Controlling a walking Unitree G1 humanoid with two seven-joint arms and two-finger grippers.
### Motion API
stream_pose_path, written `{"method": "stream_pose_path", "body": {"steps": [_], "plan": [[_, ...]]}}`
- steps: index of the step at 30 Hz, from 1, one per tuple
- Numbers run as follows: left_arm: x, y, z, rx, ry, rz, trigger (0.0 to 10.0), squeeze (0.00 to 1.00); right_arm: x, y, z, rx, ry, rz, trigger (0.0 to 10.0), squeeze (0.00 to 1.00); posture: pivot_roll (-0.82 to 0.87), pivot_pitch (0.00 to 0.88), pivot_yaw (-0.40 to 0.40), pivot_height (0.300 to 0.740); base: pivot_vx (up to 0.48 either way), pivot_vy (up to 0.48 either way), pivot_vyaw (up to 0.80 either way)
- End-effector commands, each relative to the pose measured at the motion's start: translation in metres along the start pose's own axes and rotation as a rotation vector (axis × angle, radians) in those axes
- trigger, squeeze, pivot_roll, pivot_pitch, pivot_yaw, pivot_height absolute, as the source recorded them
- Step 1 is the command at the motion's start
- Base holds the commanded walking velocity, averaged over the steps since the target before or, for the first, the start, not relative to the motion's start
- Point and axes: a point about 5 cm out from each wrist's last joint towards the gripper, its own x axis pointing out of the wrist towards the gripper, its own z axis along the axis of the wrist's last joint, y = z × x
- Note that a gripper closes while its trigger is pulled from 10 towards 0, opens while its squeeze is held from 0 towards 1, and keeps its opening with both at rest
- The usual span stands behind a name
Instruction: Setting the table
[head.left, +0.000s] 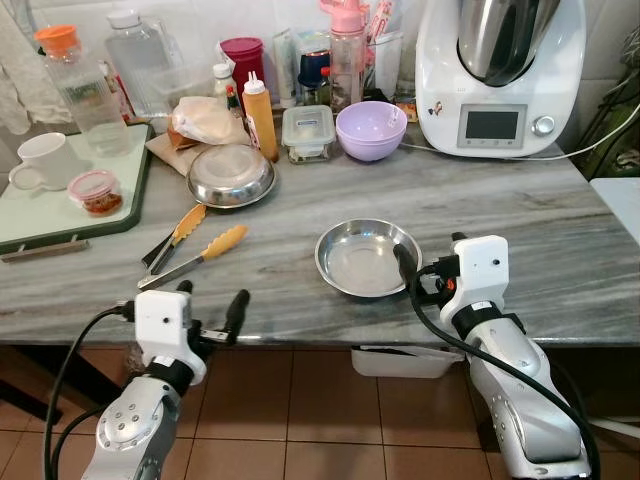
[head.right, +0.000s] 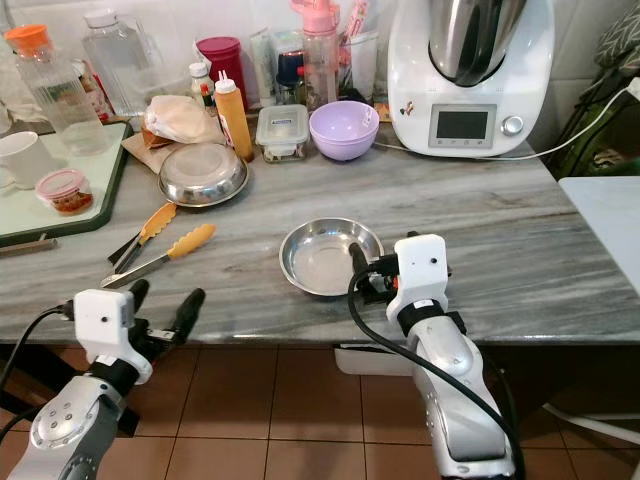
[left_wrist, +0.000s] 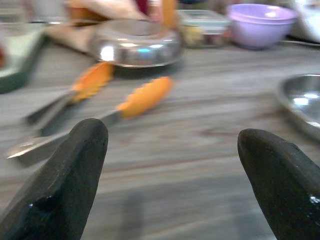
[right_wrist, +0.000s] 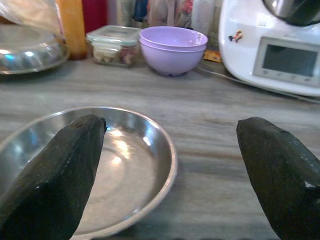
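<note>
R hand (head.left: 428, 262) sits at lower centre-right of frame, fingers spread, grasping nothing; one finger (right_wrist: 55, 170) hangs over the near rim of the steel plate (head.left: 365, 258), the other (right_wrist: 280, 172) over bare tabletop (head.left: 540, 230) beside it. Plate lies flat, mid-frame, near the front edge. L hand (head.left: 210, 310) at lower left, released too, empty, just off the tabletop edge, pointing at the orange-tipped tongs (head.left: 195, 250) left of centre.

My read: plate-placing step, plate either just set down or about to be picked up, can't say which. Second steel plate (head.left: 231, 176) upper left of centre, upside down, purple bowl (head.left: 370, 130) behind.

Next, I judge: if lifting, R must close across the thin rim; shallow lip, could slip. L could go fwd for tongs.
</note>
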Motion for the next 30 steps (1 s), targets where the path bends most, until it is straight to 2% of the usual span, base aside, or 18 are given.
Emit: {"method": "stream_pose_path", "body": {"steps": [1,2,4,5,8,12,30], "plan": [[-0.003,0.007,-0.003,0.016,0.01,0.061,10.0,0.0,0.002,0.002,-0.004,0.026,0.015,0.011,10.0,0.0,-0.15,0.065,0.062,0.74,0.0,0.0,0.0],[-0.003,0.009,-0.004,0.022,0.01,0.082,10.0,0.0,0.002,0.002,-0.004,0.071,0.009,0.025,10.0,0.0,-0.15,0.065,0.062,0.74,0.0,0.0,0.0],[-0.004,0.012,-0.007,0.03,0.015,0.133,10.0,0.0,0.004,0.001,-0.004,0.087,-0.005,0.005,10.0,0.0,-0.15,0.063,0.061,0.74,0.0,0.0,0.0],[-0.004,0.012,-0.009,0.015,0.02,0.162,10.0,0.0,0.006,0.002,-0.003,0.065,-0.024,0.003,10.0,0.0,-0.15,0.059,0.059,0.74,0.0,0.0,0.0],[-0.005,0.01,-0.01,0.026,0.007,0.19,10.0,0.0,0.005,0.005,-0.001,0.085,-0.014,0.022,10.0,0.0,-0.15,0.054,0.057,0.74,0.0,0.0,0.0],[-0.005,0.006,-0.01,0.048,-0.007,0.189,10.0,0.0,0.004,0.005,-0.001,0.057,-0.018,0.07,10.0,0.0,-0.15,0.051,0.055,0.74,0.0,0.0,0.0],[-0.002,0.005,-0.012,0.06,-0.012,0.198,10.0,0.0,0.008,0.005,0.006,0.038,-0.079,0.072,10.0,0.0,-0.15,0.051,0.059,0.74,0.0,0.0,0.0]]}}
